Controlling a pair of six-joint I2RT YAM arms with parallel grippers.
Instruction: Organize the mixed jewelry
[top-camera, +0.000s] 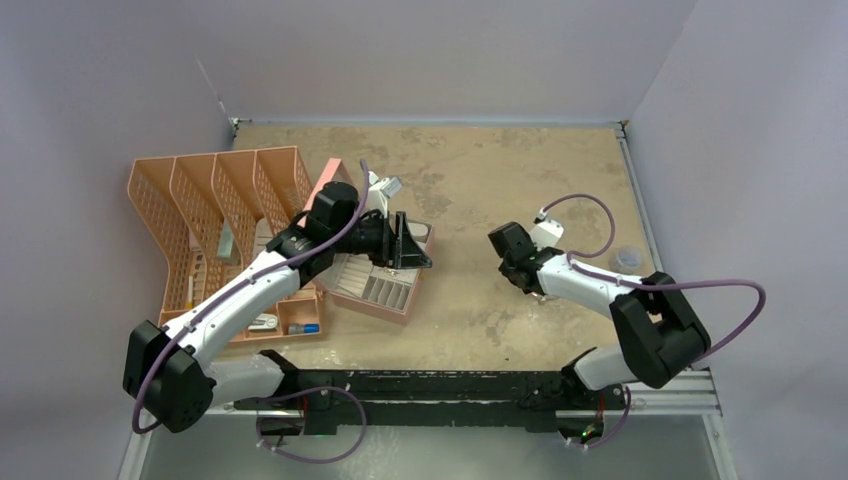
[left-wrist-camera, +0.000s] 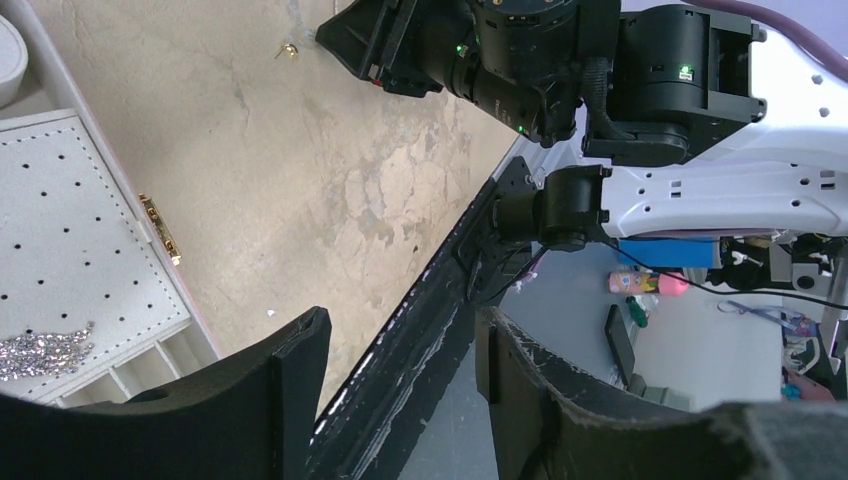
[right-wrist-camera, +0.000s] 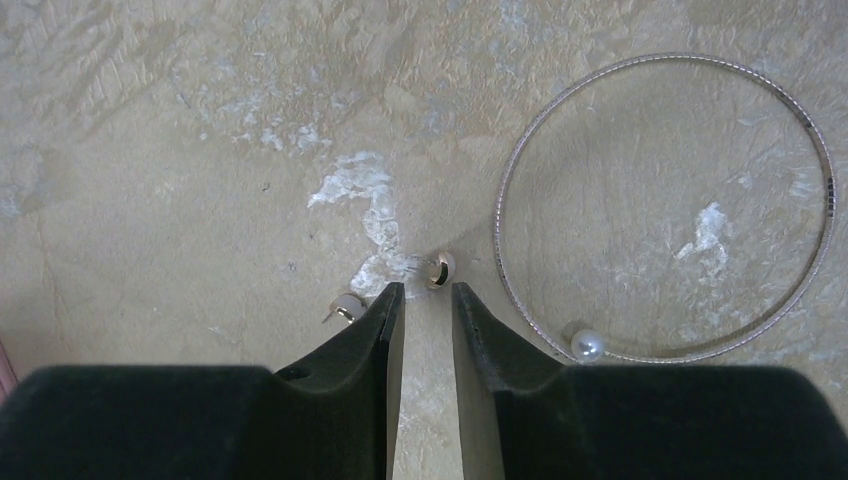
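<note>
Fig.: R gripper, wrist cam, pointed down at the table; jaws are narrowly parted w/ nothing between them. Landmark: the silvery wire hoop, lying flat, w/ a pearl bead on its near rim. One gold stud is seen just outside the hoop's left rim and just beyond the fingertips, not between them. A 2nd stud lies further from the hoop, hard against the outer face of the finger away from it; actual contact cannot be told. The L gripper is held well apart from the hoop at the pink jewellery box, jaws spread and empty. Judged risks: (a) if the jaws are shut at this reach, only air is likely to be pinched, or the stud is clipped by the tips and flicked off, being tiny, rounded and free to roll; (b) if the tips are pushed fwd to straddle it, the stud may be shoved under or against the hoop's rim, where a clean pinch is harder; (c) the finger nearer the hoop sits close to the rim and bead, so the light wire could be snagged and dragged; (d) the 2nd stud could be swept aside by the other finger and lost against the mottled surface.
</note>
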